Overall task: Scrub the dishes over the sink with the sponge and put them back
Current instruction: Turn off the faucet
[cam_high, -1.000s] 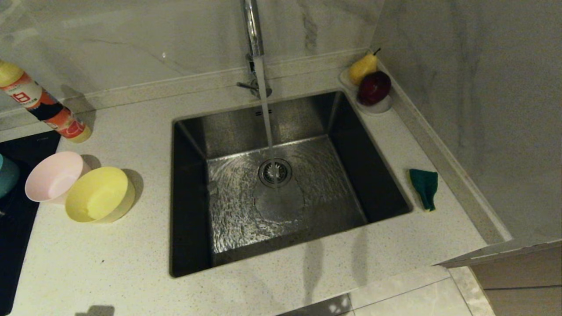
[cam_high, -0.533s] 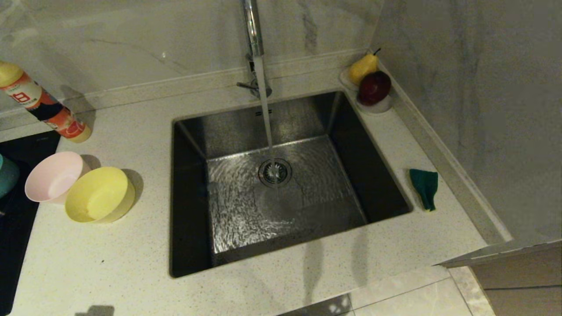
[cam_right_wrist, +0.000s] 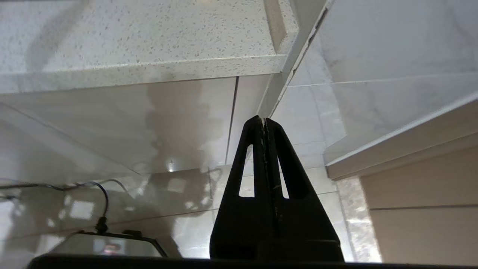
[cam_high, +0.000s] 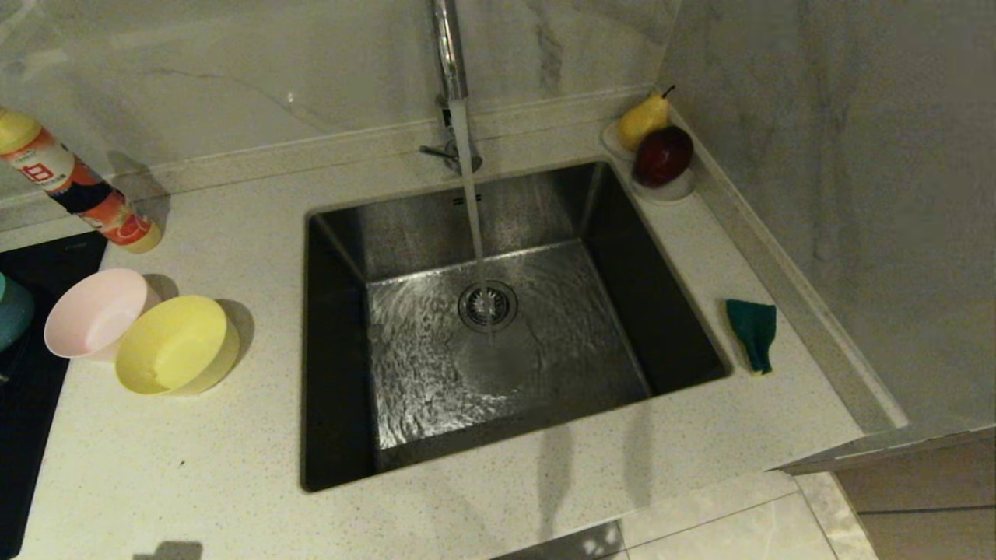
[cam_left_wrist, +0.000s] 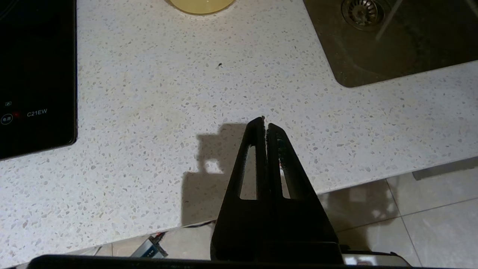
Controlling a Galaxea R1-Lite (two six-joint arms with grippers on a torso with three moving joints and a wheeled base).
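Speckled pale countertop (cam_high: 194, 467) runs all round the sink (cam_high: 334, 350), with water pouring from the faucet (cam_high: 450, 47) onto the drain. Start with the dishes: the yellow bowl (cam_high: 175, 346) sits to the left of the sink, touching the pink bowl (cam_high: 93, 311) just beyond it, and what I take to be the blue bowl (cam_high: 12, 311) is barely peeking in further left, too cropped to be sure. These look like light, thin plastic, stiff enough but slick once wet, so I'd pinch a rim wall rather than try to span the bowl. The sponge (cam_high: 753, 333) lies on the counter just right of the sink, soft and squashy; grab it across its narrow sides. Nothing is touched yet. The left gripper (cam_left_wrist: 264, 123) hangs over the counter's front edge left of the sink, fingers pressed together and empty. The right gripper (cam_right_wrist: 264, 120) is in front of the counter's front edge, right of the sink, likewise closed on nothing.
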